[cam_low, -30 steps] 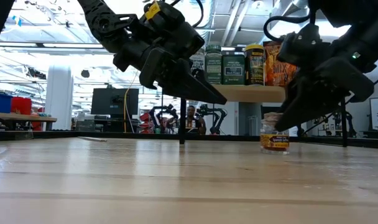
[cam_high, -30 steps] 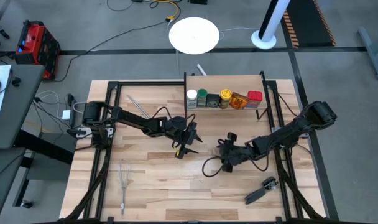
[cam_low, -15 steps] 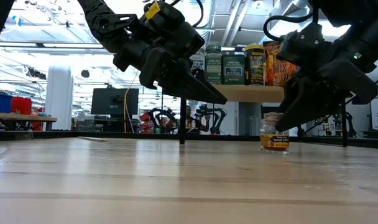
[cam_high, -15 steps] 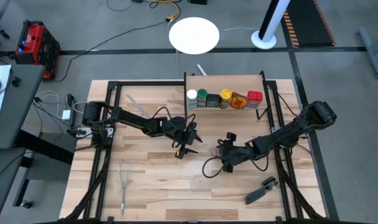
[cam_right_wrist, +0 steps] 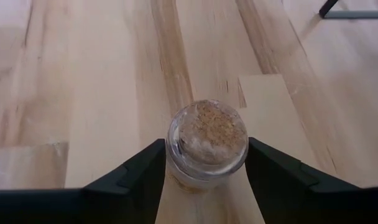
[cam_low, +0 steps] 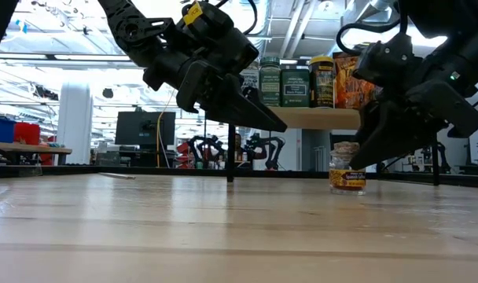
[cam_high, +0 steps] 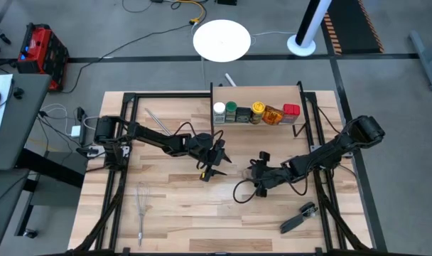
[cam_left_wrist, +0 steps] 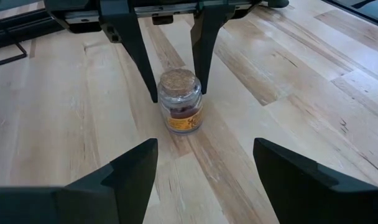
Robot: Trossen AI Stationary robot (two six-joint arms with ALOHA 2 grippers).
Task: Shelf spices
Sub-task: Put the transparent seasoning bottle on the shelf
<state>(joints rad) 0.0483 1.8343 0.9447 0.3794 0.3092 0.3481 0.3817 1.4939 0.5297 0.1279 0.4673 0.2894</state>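
Note:
A small glass jar with a cork top (cam_left_wrist: 179,106) stands upright on the wooden table (cam_high: 173,206), near its middle. My right gripper (cam_right_wrist: 206,148) is shut on it, reaching in from the table's right. My left gripper (cam_left_wrist: 204,168) hangs open just left of the jar, above the table, pointing at it and touching nothing. At the table's far edge the shelf (cam_high: 257,122) carries a row of spices: white-capped (cam_high: 219,111), green-capped (cam_high: 231,111), dark (cam_high: 243,114), yellow-capped (cam_high: 257,110), orange (cam_high: 273,115) and red (cam_high: 290,112). My right gripper pinches the jar between its two fingers (cam_right_wrist: 139,180), one on each side of the glass wall (cam_right_wrist: 173,149) just under the cork top. The fingers slant down from the table's right side. The jar stands upright with its base (cam_low: 347,189) on the table.
A wire whisk (cam_high: 142,206) lies near the table's front left. A black-handled tool (cam_high: 298,217) lies at the front right. A thin metal utensil (cam_high: 155,119) rests at the far left. Bare planks stretch across the table's near half.

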